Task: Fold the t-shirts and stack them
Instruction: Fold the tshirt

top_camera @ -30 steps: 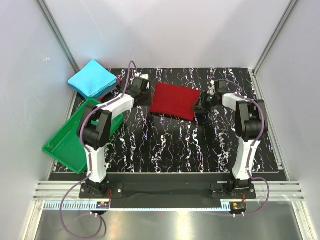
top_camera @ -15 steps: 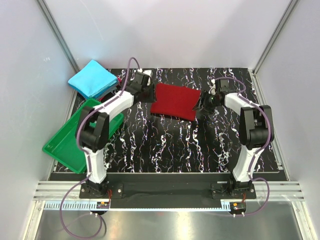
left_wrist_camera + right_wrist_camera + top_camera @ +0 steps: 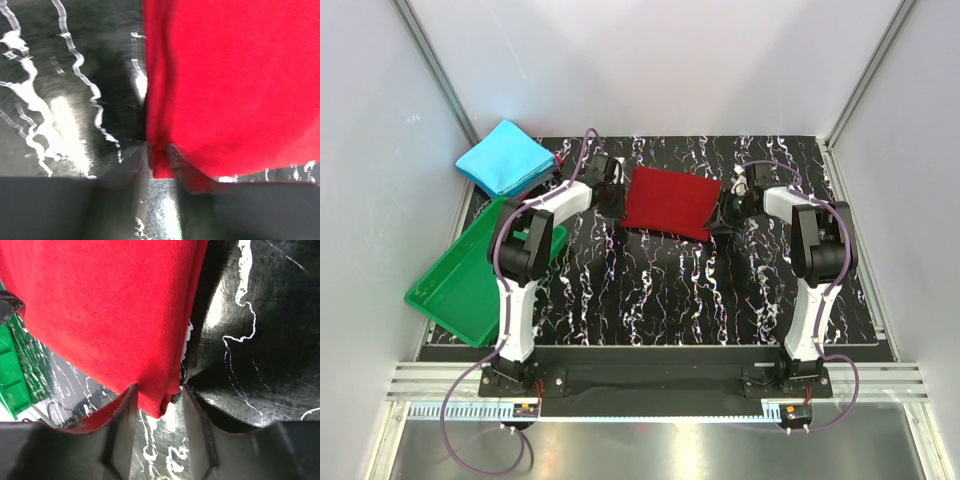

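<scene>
The dark red t-shirt (image 3: 670, 201), folded to a flat square, lies on the black marbled table at the back centre. The cyan-blue t-shirt (image 3: 505, 157) lies folded at the back left, apart from both grippers. My left gripper (image 3: 613, 188) is at the red shirt's left edge; in the left wrist view (image 3: 161, 150) its jaws are closed narrowly on a corner of the red cloth (image 3: 240, 90). My right gripper (image 3: 725, 210) is at the shirt's right edge; in the right wrist view (image 3: 159, 390) its jaws stand apart around a corner of the cloth (image 3: 100, 305), with a gap beside the right finger.
A green plastic tray (image 3: 460, 285) sits at the left, overhanging the table's left edge, below the cyan shirt. White walls enclose the table on three sides. The marbled table top (image 3: 660, 290) stretches in front of the red shirt.
Both grippers lifted away slightly half a second ago and have come back down to the red shirt's left and right edges. The shirt has barely shifted.
</scene>
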`<state>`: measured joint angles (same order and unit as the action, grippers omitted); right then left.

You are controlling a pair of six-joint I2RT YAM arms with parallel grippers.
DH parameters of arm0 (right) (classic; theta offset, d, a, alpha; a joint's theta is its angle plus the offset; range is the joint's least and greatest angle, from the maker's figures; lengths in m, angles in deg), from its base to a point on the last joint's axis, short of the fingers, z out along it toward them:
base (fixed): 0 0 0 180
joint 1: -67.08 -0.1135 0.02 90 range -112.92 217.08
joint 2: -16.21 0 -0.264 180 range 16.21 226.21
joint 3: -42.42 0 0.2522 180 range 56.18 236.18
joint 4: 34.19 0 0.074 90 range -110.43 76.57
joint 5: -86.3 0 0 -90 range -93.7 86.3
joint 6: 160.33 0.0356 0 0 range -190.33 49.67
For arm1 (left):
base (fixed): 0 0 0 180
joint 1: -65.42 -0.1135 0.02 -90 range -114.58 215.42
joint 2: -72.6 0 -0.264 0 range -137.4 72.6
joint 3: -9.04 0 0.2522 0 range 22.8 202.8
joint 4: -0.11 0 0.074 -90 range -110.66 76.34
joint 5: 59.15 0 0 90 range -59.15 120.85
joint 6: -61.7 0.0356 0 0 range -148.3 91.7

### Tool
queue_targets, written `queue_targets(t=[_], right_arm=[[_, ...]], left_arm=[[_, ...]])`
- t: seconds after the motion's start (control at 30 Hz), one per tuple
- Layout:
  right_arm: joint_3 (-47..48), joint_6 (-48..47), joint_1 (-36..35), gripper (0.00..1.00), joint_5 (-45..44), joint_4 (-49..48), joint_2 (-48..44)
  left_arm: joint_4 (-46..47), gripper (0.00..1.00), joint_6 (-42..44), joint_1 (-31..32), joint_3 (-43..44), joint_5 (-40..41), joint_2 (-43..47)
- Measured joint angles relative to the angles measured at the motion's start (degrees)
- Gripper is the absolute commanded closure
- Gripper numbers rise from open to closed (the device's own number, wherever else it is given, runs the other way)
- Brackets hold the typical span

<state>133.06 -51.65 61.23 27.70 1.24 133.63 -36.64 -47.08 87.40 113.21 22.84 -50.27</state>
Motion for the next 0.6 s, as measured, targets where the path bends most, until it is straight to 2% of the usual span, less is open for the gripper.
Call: queue_targets(t=[0.07, 0.1, 0.13, 0.2, 0.3, 0.33, 0.4, 0.43, 0.53, 0.6], right_arm=[[-0.2, -0.4, 0.0, 0.77, -0.3, -0.2, 0.0], [-0.5, -0.4, 0.0, 0.89, -0.5, -0.5, 0.0], [-1.0, -0.4, 0.0, 0.95, -0.8, -0.8, -0.2], [-3.0, 0.0, 0.0, 1.00, -1.4, -1.3, -1.1], [-6.9, 0.5, 0.0, 1.00, -1.9, -1.3, -4.3], [-8.3, 0.7, 0.0, 1.00, -2.0, -1.4, -5.6], [-11.3, 0.9, 0.0, 0.88, -2.1, -1.4, -8.5], [-12.6, 1.0, 0.0, 0.71, -2.3, -1.2, -9.7], [-15.4, 0.9, 0.0, 0.55, -3.5, -0.7, -12.2], [-16.3, 1.0, 0.0, 0.51, -4.2, -0.1, -13.0]], left_arm=[[0.4, 1.00, -0.2, 0.0, -0.1, -1.4, 0.0], [0.8, 1.00, -0.7, 0.0, -0.3, -1.7, 0.0], [1.4, 1.00, -0.9, 0.0, -1.0, -1.7, 0.3], [2.3, 1.00, -2.2, 0.1, -3.5, -1.6, 1.6], [2.8, 1.00, -4.3, 0.7, -8.9, -1.2, 5.7], [3.0, 0.94, -5.0, 1.1, -10.8, -0.9, 7.7], [2.9, 0.78, -5.7, 2.1, -13.9, -0.4, 11.5], [2.7, 0.65, -6.1, 2.6, -15.1, -0.2, 13.4], [2.1, 0.53, -6.4, 3.7, -16.8, 0.3, 17.1], [1.8, 0.53, -6.0, 3.8, -16.6, 0.7, 18.3]])
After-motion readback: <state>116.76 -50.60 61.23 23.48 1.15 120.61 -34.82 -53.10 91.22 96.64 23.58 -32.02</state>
